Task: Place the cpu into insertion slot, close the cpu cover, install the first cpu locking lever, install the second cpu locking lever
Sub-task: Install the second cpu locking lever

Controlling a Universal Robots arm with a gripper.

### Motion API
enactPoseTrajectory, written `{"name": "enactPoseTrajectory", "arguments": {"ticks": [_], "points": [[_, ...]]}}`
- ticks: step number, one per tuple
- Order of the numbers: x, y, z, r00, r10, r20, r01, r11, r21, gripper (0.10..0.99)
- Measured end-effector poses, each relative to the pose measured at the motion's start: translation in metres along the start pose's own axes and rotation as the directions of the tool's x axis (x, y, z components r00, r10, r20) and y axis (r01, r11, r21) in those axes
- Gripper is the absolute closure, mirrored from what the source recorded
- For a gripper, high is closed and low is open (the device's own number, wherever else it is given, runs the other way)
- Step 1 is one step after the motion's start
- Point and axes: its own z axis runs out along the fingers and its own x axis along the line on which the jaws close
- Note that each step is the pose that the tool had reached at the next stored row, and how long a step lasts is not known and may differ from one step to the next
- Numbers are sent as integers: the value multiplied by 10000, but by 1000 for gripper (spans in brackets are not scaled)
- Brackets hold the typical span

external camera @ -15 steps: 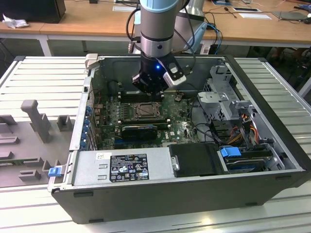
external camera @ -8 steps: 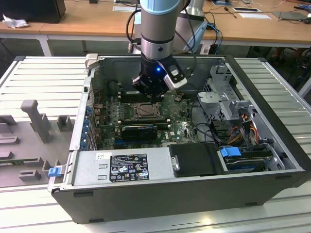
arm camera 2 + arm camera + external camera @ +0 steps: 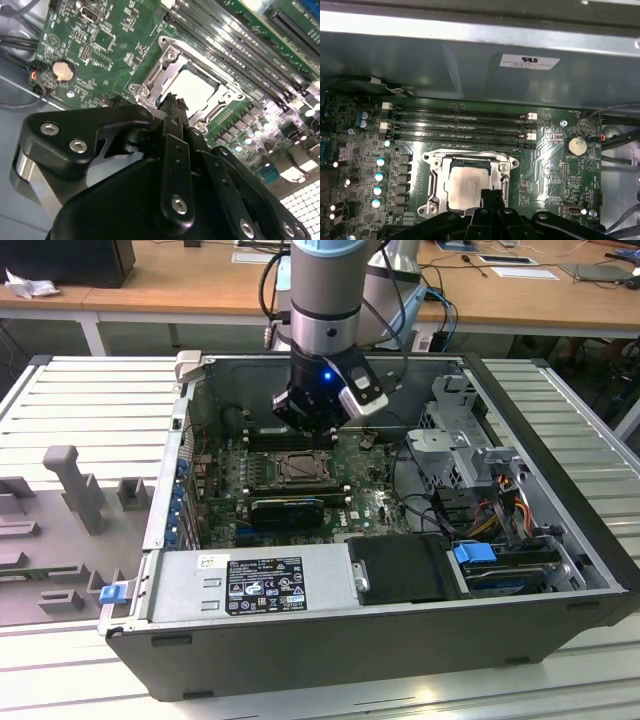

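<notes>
The cpu [image 3: 465, 184] shows its pale silvery face, lying flat in the insertion slot [image 3: 297, 471] on the green board. The cpu cover [image 3: 434, 176], a silver frame, lies down flat around the chip in both wrist views; the cpu [image 3: 194, 88] shows through the cut-out of the cpu cover [image 3: 161, 76]. My gripper [image 3: 490, 194] hangs just above one edge of the socket, its black fingers [image 3: 172, 107] pressed together with nothing seen between them. In the exterior view my gripper [image 3: 309, 423] stands over the board just behind the slot.
Long black memory slots [image 3: 457, 125] run beside the socket, close to the case wall [image 3: 470, 65]. A coin battery [image 3: 577, 145] and cables [image 3: 20, 75] lie on the other side. A black card [image 3: 287, 508], power supply [image 3: 250, 580] and drive bays [image 3: 470, 460] crowd the case.
</notes>
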Motion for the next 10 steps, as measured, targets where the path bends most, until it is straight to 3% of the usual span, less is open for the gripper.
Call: {"name": "enactPoseTrajectory", "arguments": {"ticks": [10], "points": [[20,-310,-27,10000,0,0,0,10000,0,980]]}}
